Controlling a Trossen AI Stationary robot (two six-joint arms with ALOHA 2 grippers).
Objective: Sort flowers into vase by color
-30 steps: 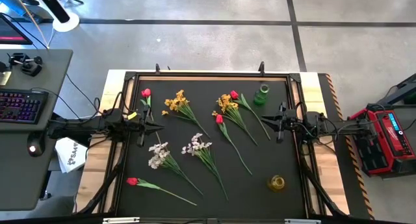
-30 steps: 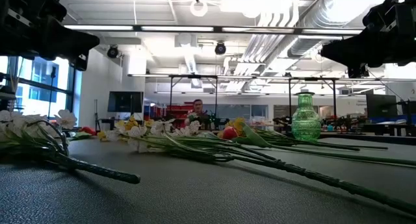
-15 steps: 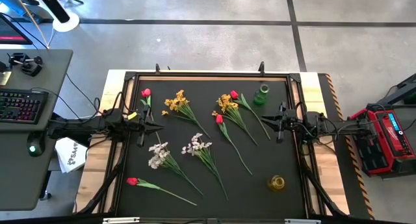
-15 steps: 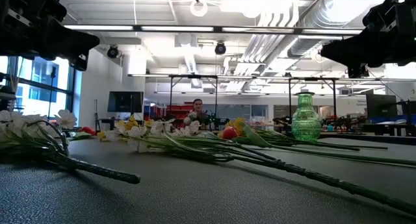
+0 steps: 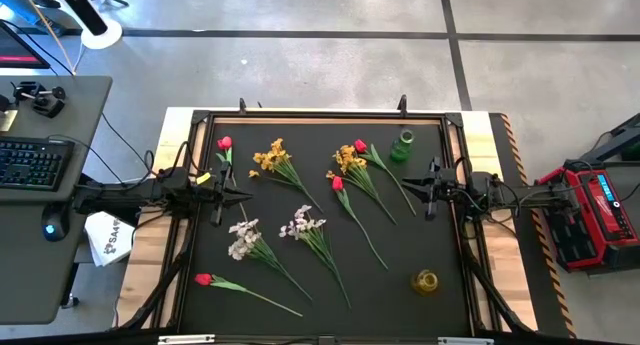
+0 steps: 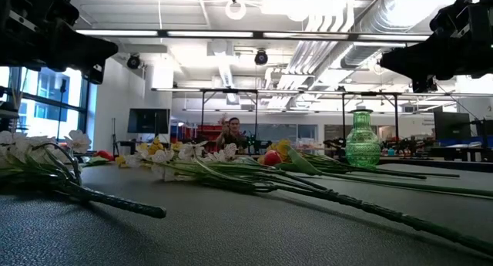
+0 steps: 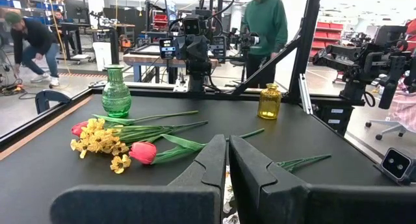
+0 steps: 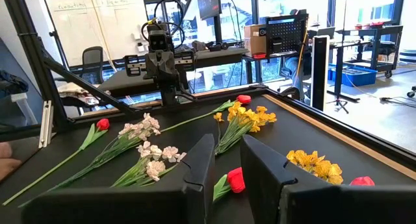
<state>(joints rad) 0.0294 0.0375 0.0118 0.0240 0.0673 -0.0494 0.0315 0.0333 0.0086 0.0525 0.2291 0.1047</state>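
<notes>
Flowers [image 5: 300, 220] lie loose beside the green vase [image 5: 402, 145]; our left hand [image 5: 232, 194] is shut, empty; right hand [image 5: 415, 189], nearer it, looks narrowly parted. We should pinch one stem mid-length

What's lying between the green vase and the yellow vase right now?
Only bare mat: in the high view nothing lies between the green vase and the yellow vase; the nearest stems end just left of it.

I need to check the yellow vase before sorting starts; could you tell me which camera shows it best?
The left wrist view: the yellow vase stands upright, unobstructed, near the table's far edge. The high view shows only its top; I cannot find it in the low or right wrist views.
</notes>
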